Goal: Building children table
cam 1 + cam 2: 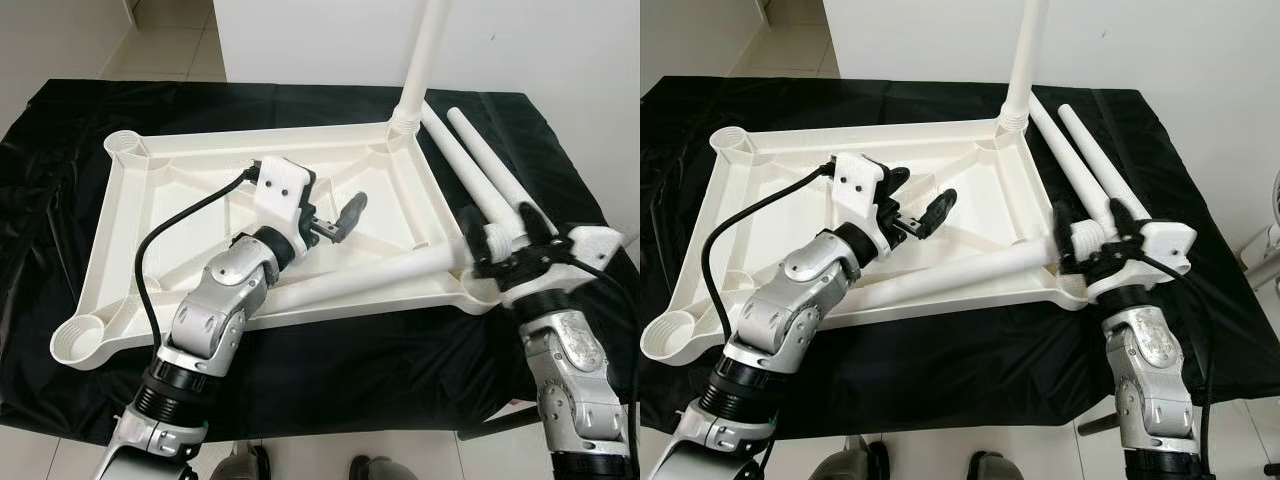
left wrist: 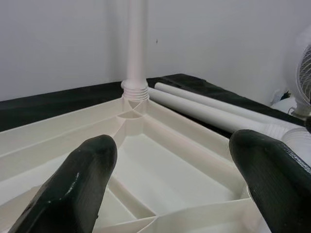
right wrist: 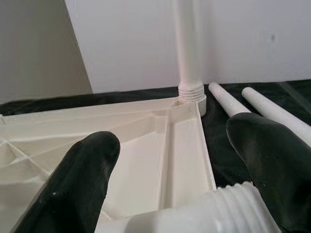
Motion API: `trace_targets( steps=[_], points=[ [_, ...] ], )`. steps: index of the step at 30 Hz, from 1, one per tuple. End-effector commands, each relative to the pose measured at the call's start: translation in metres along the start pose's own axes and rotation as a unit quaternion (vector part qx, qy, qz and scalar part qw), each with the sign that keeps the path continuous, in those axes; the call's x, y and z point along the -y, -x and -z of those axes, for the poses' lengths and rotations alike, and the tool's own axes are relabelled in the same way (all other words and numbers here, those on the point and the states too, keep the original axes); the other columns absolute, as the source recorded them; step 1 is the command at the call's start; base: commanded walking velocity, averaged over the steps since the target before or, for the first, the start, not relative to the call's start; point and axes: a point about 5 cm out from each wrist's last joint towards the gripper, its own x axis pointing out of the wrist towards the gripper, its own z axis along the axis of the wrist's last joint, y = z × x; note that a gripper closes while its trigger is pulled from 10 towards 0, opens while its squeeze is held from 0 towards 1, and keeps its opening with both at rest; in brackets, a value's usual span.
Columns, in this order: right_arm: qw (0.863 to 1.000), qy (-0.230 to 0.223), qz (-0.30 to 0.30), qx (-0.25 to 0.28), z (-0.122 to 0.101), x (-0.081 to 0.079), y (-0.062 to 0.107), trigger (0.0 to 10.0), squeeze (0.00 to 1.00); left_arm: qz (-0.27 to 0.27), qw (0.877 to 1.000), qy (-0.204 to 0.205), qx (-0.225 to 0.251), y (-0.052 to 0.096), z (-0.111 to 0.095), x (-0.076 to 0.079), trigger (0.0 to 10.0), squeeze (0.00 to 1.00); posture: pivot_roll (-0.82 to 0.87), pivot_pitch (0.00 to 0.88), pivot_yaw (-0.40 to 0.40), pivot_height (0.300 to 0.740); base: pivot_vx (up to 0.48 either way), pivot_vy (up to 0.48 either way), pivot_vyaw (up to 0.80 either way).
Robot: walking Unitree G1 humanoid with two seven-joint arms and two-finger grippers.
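Leg no. 2 at the near right corner, not yet stood up.

Your right claw (image 1: 1092, 243) was spread around the threaded end of a white leg (image 1: 970, 270) lying slantwise across the upturned tabletop (image 1: 190, 170), w/ that end by the near right socket; not pinching as far as I could tell. Your left claw (image 1: 335, 215) hung spread over the tray's middle, holding nothing. One leg (image 1: 425, 60) already stood in the far right corner; two spare legs (image 1: 490, 165) lay on the black-draped table (image 1: 300, 360) beside the tray. Legs probably light, stiff, slick plastic; grip just above the threads.
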Motion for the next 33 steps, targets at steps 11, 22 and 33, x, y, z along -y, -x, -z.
trace_targets(
  steps=[11,22,33],
  points=[
    [0.991,-0.001,-0.123,-0.048,-0.002,-0.008,0.002,10.0,0.00,0.094,0.995,0.016,-0.017,-0.001,-0.005,0.023,10.0,0.00,0.00,0.137,-0.029,0.740,0.000,0.000,0.00],
    [0.997,-0.067,0.031,0.018,-0.006,0.000,0.008,10.0,0.00,0.187,0.980,-0.019,-0.067,-0.003,0.006,0.044,10.0,0.00,0.00,0.144,-0.015,0.740,0.000,0.000,0.00],
    [0.962,0.021,0.272,-0.018,0.018,0.003,0.034,10.0,0.00,0.316,0.942,-0.059,-0.093,0.002,0.012,0.067,10.0,0.00,-0.02,0.140,0.008,0.740,0.000,0.000,0.00]
  ],
)
